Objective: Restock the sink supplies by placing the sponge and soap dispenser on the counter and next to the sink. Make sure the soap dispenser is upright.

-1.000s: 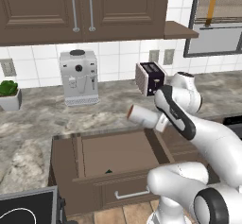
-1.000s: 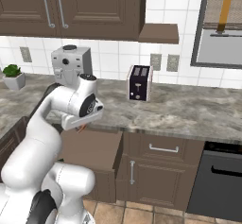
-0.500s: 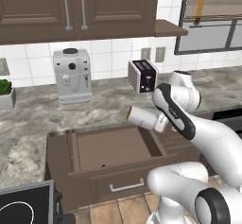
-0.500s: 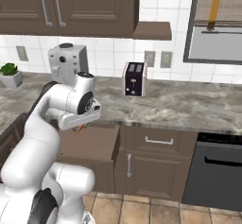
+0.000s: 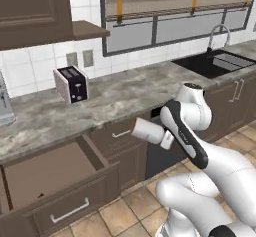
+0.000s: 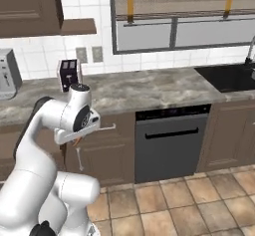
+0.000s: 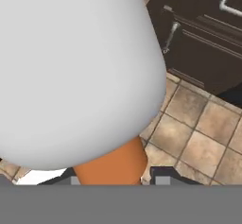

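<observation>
There is one toaster [image 5: 71, 84] on the counter [image 5: 125, 93], one sink [image 5: 215, 63] at its far right end, and one tap [image 5: 218, 32]. One drawer [image 5: 55, 178] is open, one soap dispenser [image 5: 148, 131] is held, and one dishwasher [image 6: 171, 140] sits below

- My arm folded back on itself, elbow high, forearm angled down toward the base; white links w/ dark joints.
- Wrist turned so my hand lies roughly level in left base view.
- My gripper [image 7: 116, 173] clamped around the soap dispenser [image 5: 147, 130]; bottle lies sideways, sticking out from the hand.
- Hand view: a dark fingertip [image 7: 163, 172] on each side of the orange nozzle end, white bottle body close against the camera.
- Right base view: hand tucked low under my wrist, jaws hidden by the wrist link.
</observation>
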You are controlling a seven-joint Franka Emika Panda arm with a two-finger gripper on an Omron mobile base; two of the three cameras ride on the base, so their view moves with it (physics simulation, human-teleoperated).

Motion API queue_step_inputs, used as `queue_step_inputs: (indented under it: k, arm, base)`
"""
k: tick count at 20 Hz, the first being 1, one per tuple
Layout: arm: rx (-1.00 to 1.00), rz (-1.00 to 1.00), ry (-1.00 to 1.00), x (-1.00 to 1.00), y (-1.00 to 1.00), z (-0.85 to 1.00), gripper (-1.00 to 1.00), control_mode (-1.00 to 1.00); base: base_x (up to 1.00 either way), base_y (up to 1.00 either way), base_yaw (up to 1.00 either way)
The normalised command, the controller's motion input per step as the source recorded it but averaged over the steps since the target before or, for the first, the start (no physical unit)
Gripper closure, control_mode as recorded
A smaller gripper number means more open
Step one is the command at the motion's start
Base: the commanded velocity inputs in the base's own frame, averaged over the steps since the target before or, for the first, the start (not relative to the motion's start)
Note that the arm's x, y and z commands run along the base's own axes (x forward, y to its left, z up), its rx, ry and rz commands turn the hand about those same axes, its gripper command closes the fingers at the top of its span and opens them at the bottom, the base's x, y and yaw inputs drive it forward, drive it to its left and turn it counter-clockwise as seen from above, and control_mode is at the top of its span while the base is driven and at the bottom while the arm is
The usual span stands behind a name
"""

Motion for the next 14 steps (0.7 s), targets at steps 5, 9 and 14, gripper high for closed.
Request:
queue_step_inputs:
  k: [5, 9, 14]
  arm:
    - [0.0, 0.0, 0.0, 0.0, 0.0, 0.0, 1.0, 1.0]
    - [0.0, 0.0, 0.0, 0.0, 0.0, 0.0, 1.0, 1.0]
    - [0.0, 0.0, 0.0, 0.0, 0.0, 0.0, 1.0, 1.0]
  base:
    - [0.61, -1.0, -0.28]
    - [0.85, -1.0, -0.02]
    - [0.98, -0.88, 0.06]
